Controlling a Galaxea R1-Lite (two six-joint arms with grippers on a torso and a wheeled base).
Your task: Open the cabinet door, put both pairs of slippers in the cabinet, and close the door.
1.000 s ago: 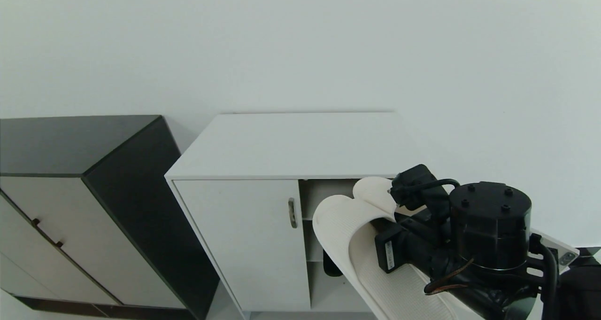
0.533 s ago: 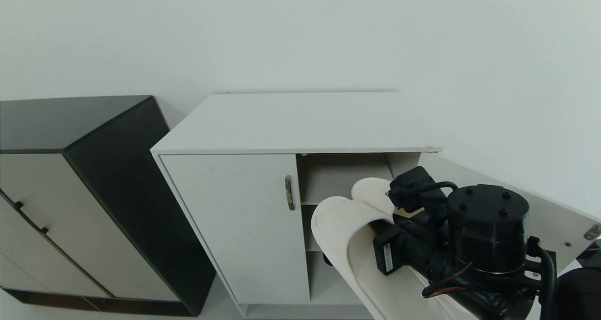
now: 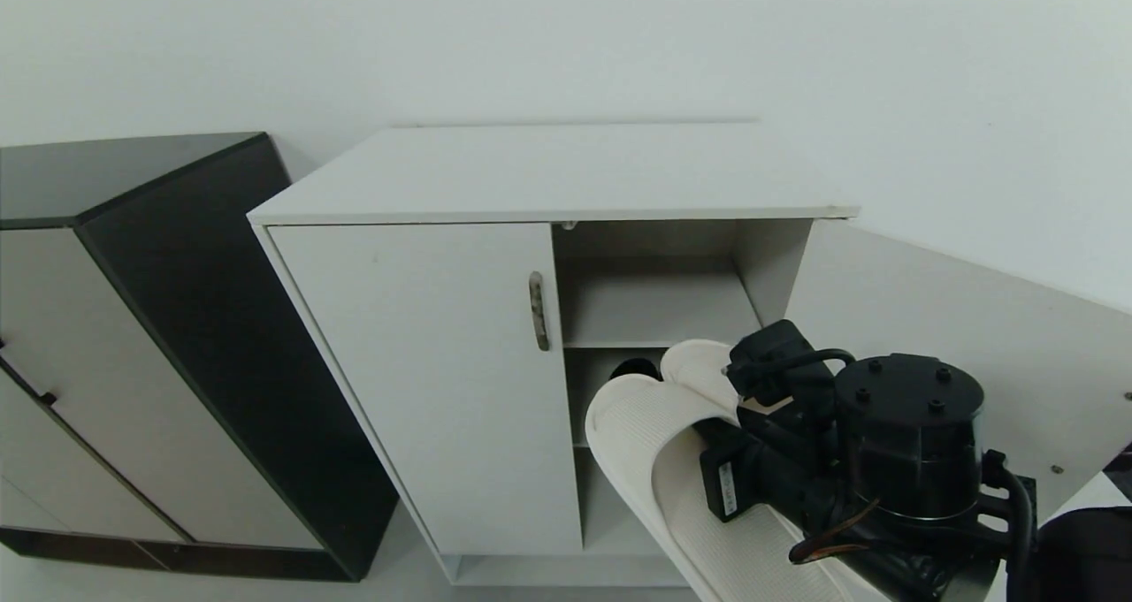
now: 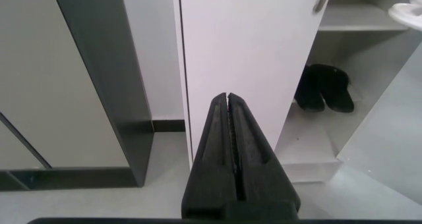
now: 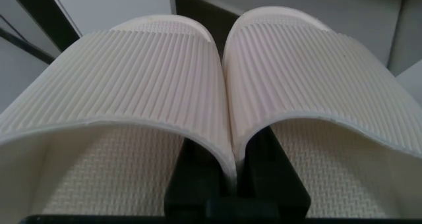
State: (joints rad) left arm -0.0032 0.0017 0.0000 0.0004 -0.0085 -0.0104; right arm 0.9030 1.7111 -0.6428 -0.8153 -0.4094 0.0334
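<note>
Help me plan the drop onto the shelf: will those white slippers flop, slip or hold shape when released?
Likely light: the right pincer carries both slippers by their pinched inner edges alone. Probably springy rather than floppy, since the arched tops stand without sagging. The ribbed surface should grip, so sliding seems unlikely.

Black left pincer (image 4: pixel 227 100), round screw-studded right-arm joint (image 3: pixel 909 425), looped cable (image 3: pixel 818 352).

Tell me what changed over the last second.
The head camera shifted, so the cabinet shows higher, with more of its open inside in view. Against it, the white slippers now sit lower in the opening. The right gripper stays shut on them, and the black slippers lie inside as before.
</note>
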